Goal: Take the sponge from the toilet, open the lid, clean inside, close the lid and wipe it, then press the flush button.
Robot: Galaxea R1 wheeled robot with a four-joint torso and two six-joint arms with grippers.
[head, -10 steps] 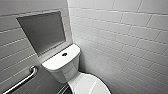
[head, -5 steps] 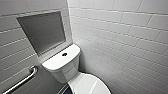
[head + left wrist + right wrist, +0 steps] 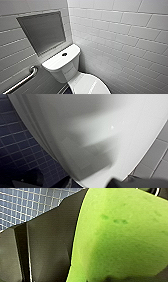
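- White tile walls (image 3: pixel 120 37) meet in the far corner, with a grey recess (image 3: pixel 42 32) in the left one.
- Dark blue tiled floor (image 3: pixel 15 144) lies beside the toilet (image 3: pixel 62 68).
- The lid (image 3: pixel 90 85) is down; faint marks on it are too blurred to read.
- A steel grab bar (image 3: pixel 22 81) sits near left.
- My left gripper (image 3: pixel 135 183) is close to the lid; I cannot tell its grip.
- My right gripper (image 3: pixel 117 278) pinches the sponge (image 3: pixel 125 233), off the toilet.
- The flush button (image 3: pixel 64 54) sits mid tank top.
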